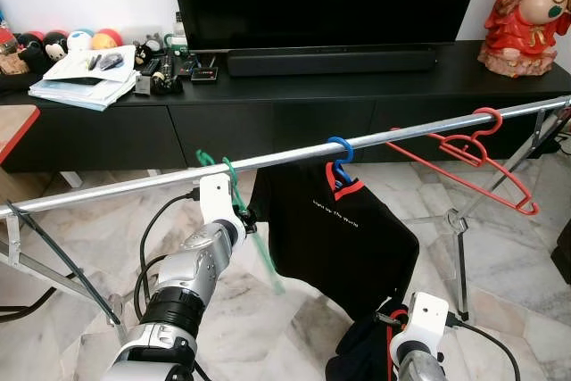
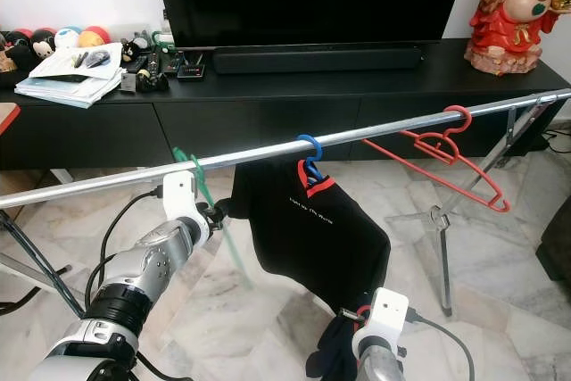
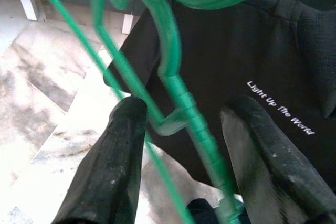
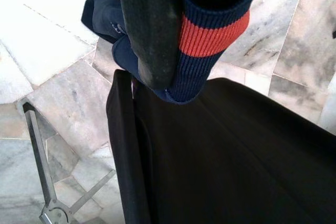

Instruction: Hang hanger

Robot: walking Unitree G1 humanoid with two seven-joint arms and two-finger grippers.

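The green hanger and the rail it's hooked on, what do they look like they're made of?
Green hanger: likely moulded plastic, glossy and slightly translucent, with ribbed edges. Rail: apparently bare metal tube, silvery with bright highlights along its length.

Right gripper (image 4: pixel 184 30): 1 black finger (image 4: pixel 149 24) pressed against a navy cuff with red stripe (image 4: pixel 210 35). Black garment (image 4: pixel 236 156) hangs beneath. Marble floor (image 4: pixel 47 35) and metal rack foot (image 4: pixel 44 182) beyond.

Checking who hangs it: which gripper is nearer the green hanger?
Left. The left gripper has its jaws apart around the green hanger at the rail; the right gripper is low, holding a dark garment.
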